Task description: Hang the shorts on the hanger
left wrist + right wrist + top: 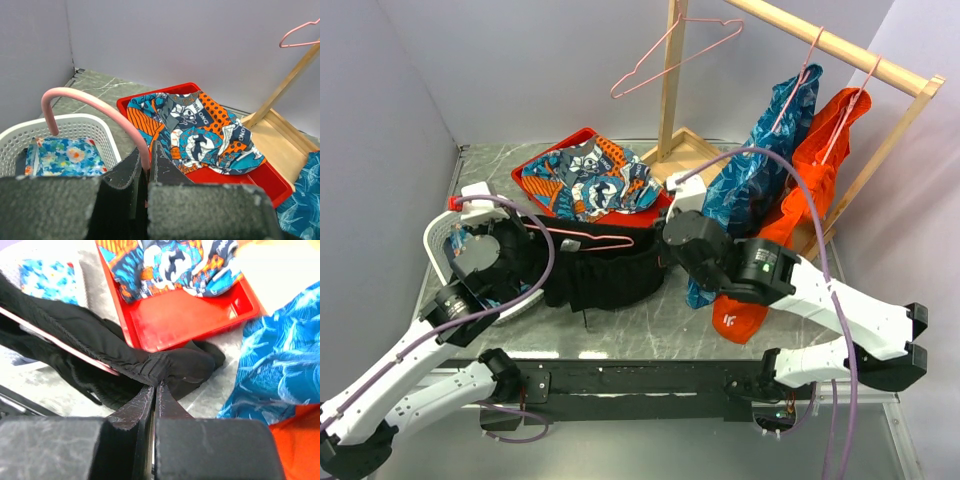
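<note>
Left gripper (146, 175): clamped on pink hanger (95, 102) below its hook. Right gripper (154, 390): pinching waistband of black shorts (90, 335), centre frame. Hanger's long axis runs left-right along the shorts, between both arms. Red tray (190, 320) beyond.

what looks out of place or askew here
The empty pink hanger by the wooden post hangs about level. The patterned garment is heaped in the red tray, spilling over its edge. Nothing looks damaged.
</note>
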